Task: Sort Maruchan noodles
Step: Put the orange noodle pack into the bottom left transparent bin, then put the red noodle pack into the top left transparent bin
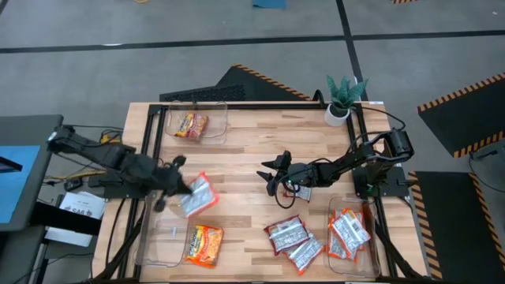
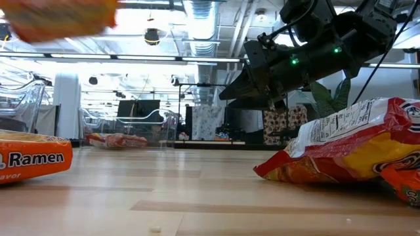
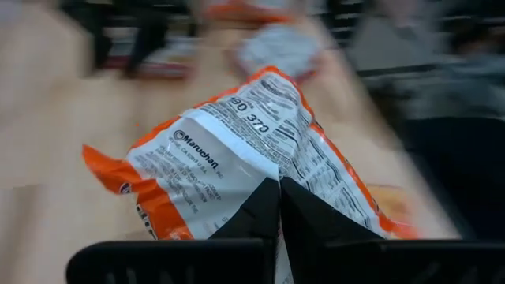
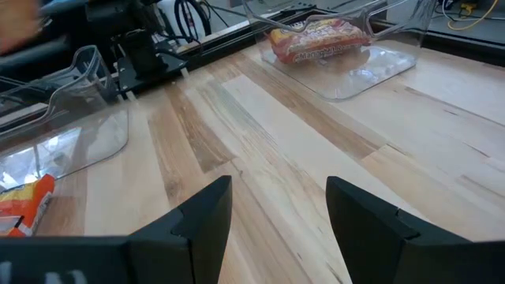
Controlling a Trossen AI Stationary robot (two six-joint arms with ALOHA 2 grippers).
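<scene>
Left arm holds one noodle packet above the table; right arm waits with fingers apart.

The left gripper (image 1: 183, 188) is pinching a silver-white packet (image 1: 198, 195) at its edge, so the packet sticks out in front of the fingers, above the near left bin (image 1: 155, 241). An orange packet (image 1: 204, 243) lies beside this bin. The right gripper (image 1: 274, 175) is spread over the bare middle of the table (image 1: 252, 142), holding nothing; three silver packets (image 1: 293, 240) lie near it, toward the front edge.

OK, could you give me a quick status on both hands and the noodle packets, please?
Left hand shut on silver-white packet, near the left bin. Right hand open, empty, mid-table. Nothing in the way.
</scene>
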